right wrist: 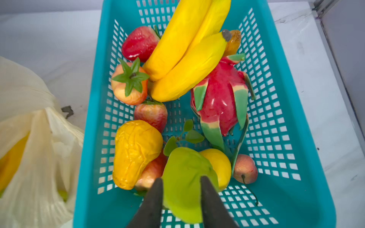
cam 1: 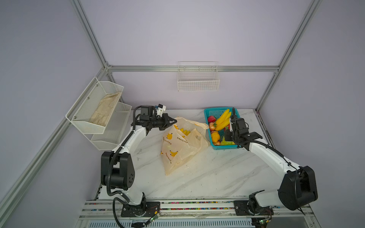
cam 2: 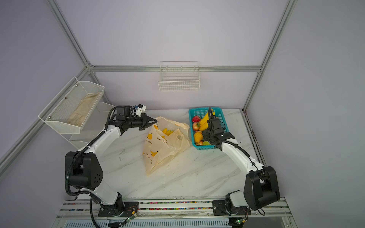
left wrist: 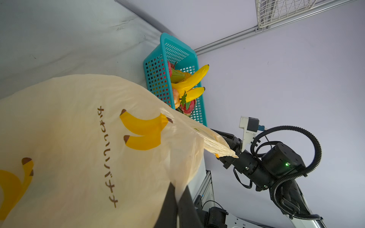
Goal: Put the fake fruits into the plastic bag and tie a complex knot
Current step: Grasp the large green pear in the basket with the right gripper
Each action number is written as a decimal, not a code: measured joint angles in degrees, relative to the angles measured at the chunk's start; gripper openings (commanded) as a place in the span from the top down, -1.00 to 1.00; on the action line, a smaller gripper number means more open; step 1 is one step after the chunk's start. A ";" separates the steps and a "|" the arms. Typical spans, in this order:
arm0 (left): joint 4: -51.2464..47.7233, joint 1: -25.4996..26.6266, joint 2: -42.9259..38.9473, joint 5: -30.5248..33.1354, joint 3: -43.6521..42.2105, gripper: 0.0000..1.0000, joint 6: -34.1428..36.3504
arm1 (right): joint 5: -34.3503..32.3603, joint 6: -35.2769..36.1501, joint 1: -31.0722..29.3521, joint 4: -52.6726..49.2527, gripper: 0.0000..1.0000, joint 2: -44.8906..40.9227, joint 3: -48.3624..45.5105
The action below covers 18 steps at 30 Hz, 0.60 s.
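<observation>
On the white marble desk (cam 1: 217, 173) the thin cream-yellow banana-print plastic bag (cam 1: 177, 150) lies central, its rim at 11 o'clock clamped in my left tool (cam 1: 174, 120); I reckon slipping film would collapse the mouth. In the teal perforated plastic basket (right wrist: 88, 158) at 2 o'clock, my right tool (right wrist: 181, 179) is closing on the glossy green plastic pear (right wrist: 185, 163), which could squirt free.

Lilac walls (cam 1: 197, 29) edged by aluminium rails (cam 1: 193, 68), carrying a wire basket (cam 1: 198, 79) and mesh shelves (cam 1: 94, 110), surround a white marble table (cam 1: 207, 177).
</observation>
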State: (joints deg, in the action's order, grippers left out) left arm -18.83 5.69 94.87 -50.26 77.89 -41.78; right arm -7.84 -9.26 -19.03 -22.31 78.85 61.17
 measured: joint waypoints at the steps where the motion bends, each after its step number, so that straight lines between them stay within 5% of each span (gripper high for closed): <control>1: 0.00 0.00 0.00 0.00 0.00 1.00 0.00 | 0.31 0.13 0.02 0.00 0.50 -1.16 0.02; 3: -0.02 0.00 0.00 0.00 0.00 1.00 0.00 | 1.29 0.15 0.02 0.15 0.42 -3.23 0.11; 12: 0.00 0.00 0.00 0.00 0.00 1.00 0.00 | -0.22 -1.36 0.26 0.96 -0.62 -1.16 0.74; 18: 0.00 0.00 0.00 0.00 0.00 1.00 0.00 | 1.97 -2.10 2.08 2.71 -0.73 5.31 -1.84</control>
State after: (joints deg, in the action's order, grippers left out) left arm -18.83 5.69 94.87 -50.26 77.89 -41.78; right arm -5.87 -11.35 -16.95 -19.59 84.16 59.33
